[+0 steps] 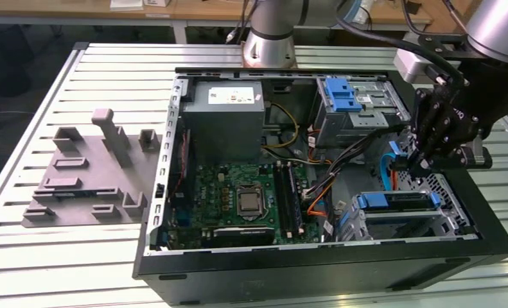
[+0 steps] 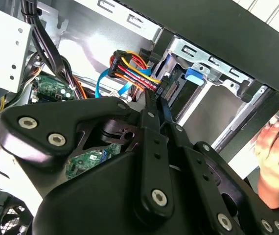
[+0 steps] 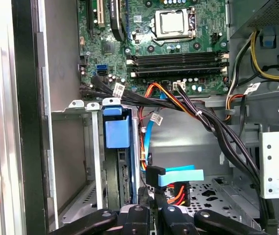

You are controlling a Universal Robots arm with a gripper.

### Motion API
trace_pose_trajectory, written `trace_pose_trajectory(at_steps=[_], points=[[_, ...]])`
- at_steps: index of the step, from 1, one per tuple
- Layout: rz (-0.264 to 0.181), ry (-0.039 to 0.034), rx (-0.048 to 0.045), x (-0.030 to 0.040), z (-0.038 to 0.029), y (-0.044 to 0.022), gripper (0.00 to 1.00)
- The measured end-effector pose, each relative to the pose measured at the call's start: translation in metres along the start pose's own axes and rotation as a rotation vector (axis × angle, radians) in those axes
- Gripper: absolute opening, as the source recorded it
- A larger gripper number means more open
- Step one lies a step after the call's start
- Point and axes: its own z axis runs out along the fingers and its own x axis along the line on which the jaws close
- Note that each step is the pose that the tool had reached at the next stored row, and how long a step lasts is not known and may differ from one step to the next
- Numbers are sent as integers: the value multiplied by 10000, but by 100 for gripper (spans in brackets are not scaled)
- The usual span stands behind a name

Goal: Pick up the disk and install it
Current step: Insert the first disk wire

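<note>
1. Exterior view shows you the open computer case (image 1: 322, 256) lying on its side on the slatted table (image 1: 108, 64), so every bay can be reached from above.
2. The disk (image 1: 395, 200) sits in the drive cage (image 1: 451, 218) at the near corner on the exterior view's right. Its blue carrier shows at the cage mouth. In the first wrist view the disk (image 3: 117, 132) stands on edge inside the cage's metal rails, and I judge it already slotted in rather than still waiting to be picked up.
3. Your gripper (image 1: 418, 172) hangs just above that cage, a little to the far side of the disk, pointing down into the case.
4. In both wrist views the fingers lie drawn together with barely a gap and hold no part of the disk. Their tips (image 3: 151, 208) are right at the black connector (image 3: 156, 176), with its pale blue data cable and a bundle of coloured power wires (image 3: 176, 193). They pinch the connector.
5. In the second wrist view the gripper (image 2: 155, 100) points at the same connector (image 2: 161, 90), which is held clear of the disk's end, though the cabling probably belongs there.
6. A person's hand (image 2: 276, 147) rests by the case's outer wall, perhaps to steady it. Mind it.
</note>
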Motion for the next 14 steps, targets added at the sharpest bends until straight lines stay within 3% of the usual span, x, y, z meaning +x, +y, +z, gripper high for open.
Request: trace_pose_trajectory(at_steps=[4, 8, 14], points=[[0, -10, -5, 2, 1, 1, 16], [-1, -234, -99, 43, 8, -2, 16], [0, -251, -135, 146, 39, -10, 16]])
